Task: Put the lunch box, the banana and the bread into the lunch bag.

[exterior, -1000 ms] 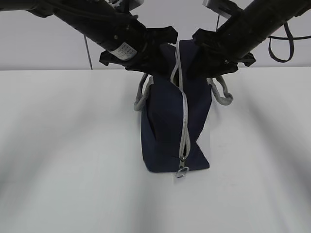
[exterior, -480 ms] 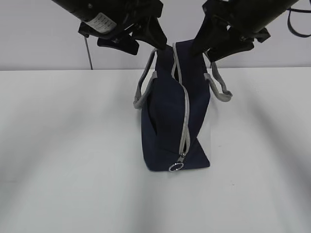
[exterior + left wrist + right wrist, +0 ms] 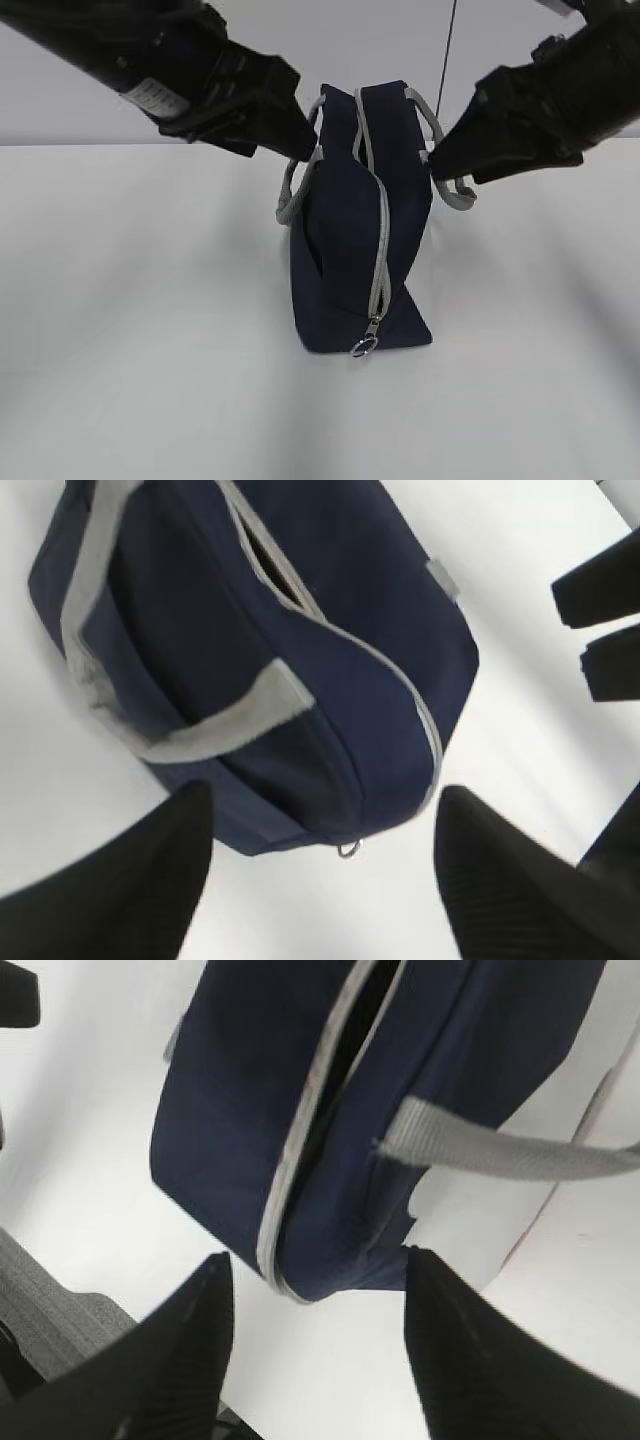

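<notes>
Your bag [image 3: 360, 250] stands upright mid-table [image 3: 140, 330], its long axis running from 12 to 6 o'clock, the zipper pull [image 3: 364, 347] hanging at the near, 6 o'clock end. The zipper gapes slightly along the top; you can't see what is inside. Your left gripper [image 3: 300, 150] sits at the bag's 10 o'clock, your right gripper [image 3: 440, 165] at 2 o'clock. Both have fingers apart, clamping nothing, each beside a grey handle [image 3: 290, 195].

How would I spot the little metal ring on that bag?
Find the navy lunch bag standing mid-table. Follow its grey zipper down the near end. The ring hangs at the bottom, the only shiny metal there.
</notes>
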You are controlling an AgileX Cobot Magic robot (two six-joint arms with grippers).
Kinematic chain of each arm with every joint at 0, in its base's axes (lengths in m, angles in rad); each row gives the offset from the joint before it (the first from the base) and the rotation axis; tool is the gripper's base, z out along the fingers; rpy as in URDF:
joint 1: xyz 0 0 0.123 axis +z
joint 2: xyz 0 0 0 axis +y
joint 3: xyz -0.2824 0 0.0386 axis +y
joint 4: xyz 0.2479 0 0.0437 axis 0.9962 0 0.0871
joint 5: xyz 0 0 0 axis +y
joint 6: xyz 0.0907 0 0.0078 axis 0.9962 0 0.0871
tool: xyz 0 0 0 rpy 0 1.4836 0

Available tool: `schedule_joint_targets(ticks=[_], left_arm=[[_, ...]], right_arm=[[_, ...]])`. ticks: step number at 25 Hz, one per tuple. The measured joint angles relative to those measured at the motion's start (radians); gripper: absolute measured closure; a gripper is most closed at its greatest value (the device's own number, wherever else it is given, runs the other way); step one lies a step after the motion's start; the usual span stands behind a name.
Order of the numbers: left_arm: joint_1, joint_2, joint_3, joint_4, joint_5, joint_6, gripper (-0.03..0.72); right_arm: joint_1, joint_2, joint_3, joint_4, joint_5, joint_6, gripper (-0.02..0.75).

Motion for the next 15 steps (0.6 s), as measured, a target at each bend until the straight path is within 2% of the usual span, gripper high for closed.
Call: schedule_joint_targets(ticks=[6,10,15], left_arm=[[-0.013,-0.144,0.198,-0.042,-0.073,0.085,0.242],[-0.013,-0.220,0.275,-0.073,-0.079,0.156,0.244],[-0.013,-0.283,0.312,-0.093,-0.081,0.222,0.244]], right_arm=[[0.000,-0.168,0.284,0.202,-0.074,-0.342,0.333],[0.000,-0.219,0.443,0.329,-0.078,-0.578,0.333],[0.000,-0.225,0.587,0.379,-0.060,-0.919,0.333]])
